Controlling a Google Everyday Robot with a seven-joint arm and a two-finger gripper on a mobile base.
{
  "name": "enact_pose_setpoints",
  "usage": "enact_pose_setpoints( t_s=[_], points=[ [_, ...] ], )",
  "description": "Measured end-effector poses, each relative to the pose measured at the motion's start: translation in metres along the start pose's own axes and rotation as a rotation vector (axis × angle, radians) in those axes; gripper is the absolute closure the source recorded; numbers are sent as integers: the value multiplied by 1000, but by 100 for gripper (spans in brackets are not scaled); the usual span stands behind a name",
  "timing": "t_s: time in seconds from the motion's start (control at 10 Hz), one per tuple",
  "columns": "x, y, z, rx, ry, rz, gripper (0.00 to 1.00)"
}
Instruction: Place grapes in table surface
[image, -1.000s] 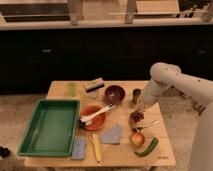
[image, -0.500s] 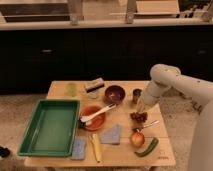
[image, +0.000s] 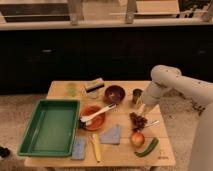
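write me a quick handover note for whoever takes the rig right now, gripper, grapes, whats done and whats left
Gripper: low over the right side of the table surface, just above the grapes.
Grapes: lying on the wood, right of the orange bowl and just above the apple. The green tray is far left.
Done: grapes look set down on the table.
Left: confirm the release, then lift the arm away without dragging the bunch.

Dim, warm indoor light falls from above, brightest on the table (image: 60, 90). The far cabinets (image: 100, 55) sink into near black. Soft shadows sit close under the bowl (image: 114, 93) and grapes (image: 137, 120), beside the gripper (image: 141, 108). The whole scene is soft and blurred.
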Motion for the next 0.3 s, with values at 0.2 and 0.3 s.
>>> enact_pose_setpoints(
  t_s=[0.2,0.3],
  points=[
    [1,2,2,-3,-3,0,56],
    [2,4,2,-4,-4,4,58]
  ],
)
